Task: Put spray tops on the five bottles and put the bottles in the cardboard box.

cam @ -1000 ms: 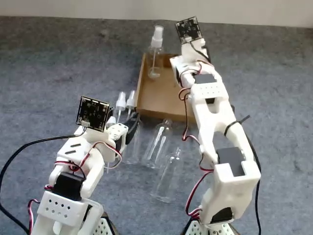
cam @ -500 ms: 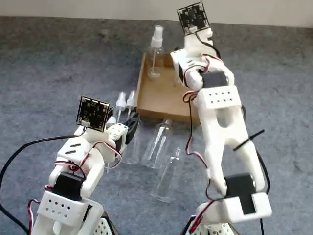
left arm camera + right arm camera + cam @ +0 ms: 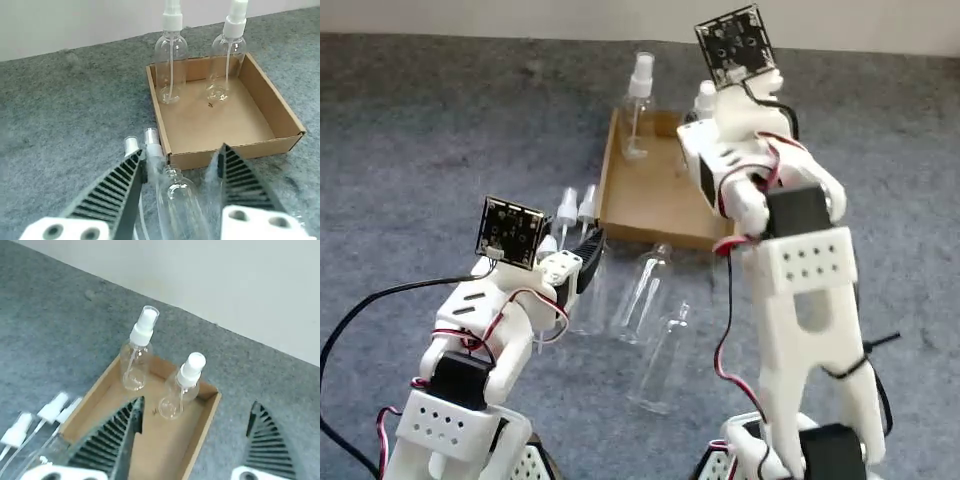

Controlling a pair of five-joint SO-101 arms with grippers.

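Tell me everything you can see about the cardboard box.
The cardboard box is a shallow, open-topped rectangular tray of plain brown cardboard with low upright walls. It sits flat on the grey table. Inside, at its far end, a capped bottle stands upright near one corner, with a second capped bottle beside it. The rest of its floor is bare apart from a small speck.

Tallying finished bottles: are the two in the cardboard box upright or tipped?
Upright. One bottle and its neighbour stand on their bases in the cardboard box, spray tops up.
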